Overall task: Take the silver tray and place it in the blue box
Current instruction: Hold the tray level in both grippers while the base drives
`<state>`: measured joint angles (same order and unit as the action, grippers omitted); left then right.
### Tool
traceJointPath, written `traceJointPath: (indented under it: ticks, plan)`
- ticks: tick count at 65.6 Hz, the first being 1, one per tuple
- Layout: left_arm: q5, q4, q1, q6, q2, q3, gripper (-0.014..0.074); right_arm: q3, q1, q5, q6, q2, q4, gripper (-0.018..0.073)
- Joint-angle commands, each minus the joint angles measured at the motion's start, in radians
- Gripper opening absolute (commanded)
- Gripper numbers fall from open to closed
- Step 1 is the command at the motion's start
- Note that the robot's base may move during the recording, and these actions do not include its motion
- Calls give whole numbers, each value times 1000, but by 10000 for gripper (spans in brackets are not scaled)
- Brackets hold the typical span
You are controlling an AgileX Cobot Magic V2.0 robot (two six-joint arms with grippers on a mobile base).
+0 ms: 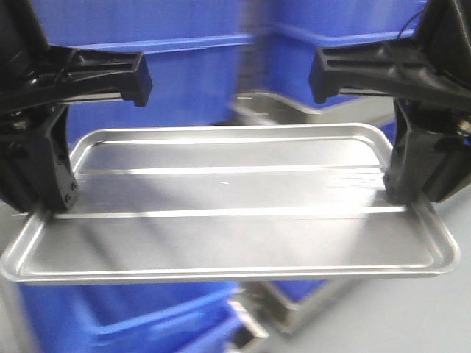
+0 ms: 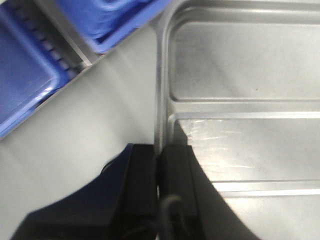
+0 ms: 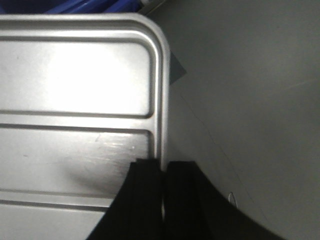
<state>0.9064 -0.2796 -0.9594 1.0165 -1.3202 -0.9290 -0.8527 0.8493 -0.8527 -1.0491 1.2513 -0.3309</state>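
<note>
The silver tray (image 1: 228, 220) hangs level in the air, long side toward the front camera, its two ridges running left to right. My left gripper (image 1: 53, 206) is shut on its left rim, and the left wrist view shows both fingers pinching the rim (image 2: 159, 156). My right gripper (image 1: 401, 195) is shut on the right rim, seen again pinched in the right wrist view (image 3: 164, 169). A blue box (image 1: 184, 81) stands blurred right behind the tray. Another blue box (image 1: 140, 320) shows below the tray's near edge.
A second metal tray (image 1: 276, 110) lies behind, between the blue crates, and a metal edge (image 1: 294, 312) shows low at centre. Blue crates (image 2: 30, 75) sit on the grey floor (image 2: 100, 115) left of the tray. Grey floor (image 3: 250, 100) lies to its right.
</note>
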Motion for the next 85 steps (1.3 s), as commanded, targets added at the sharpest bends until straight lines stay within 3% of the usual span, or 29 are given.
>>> traceJointPath:
  ticks: [1,85]
  plan:
    - [-27,-12,-11,-5,32,-25,-104,-29,-1,48,1,-29,-38,59]
    - [-27,-12,-11,-5,32,-25,-104,-29,-1,48,1,-29,-38,59]
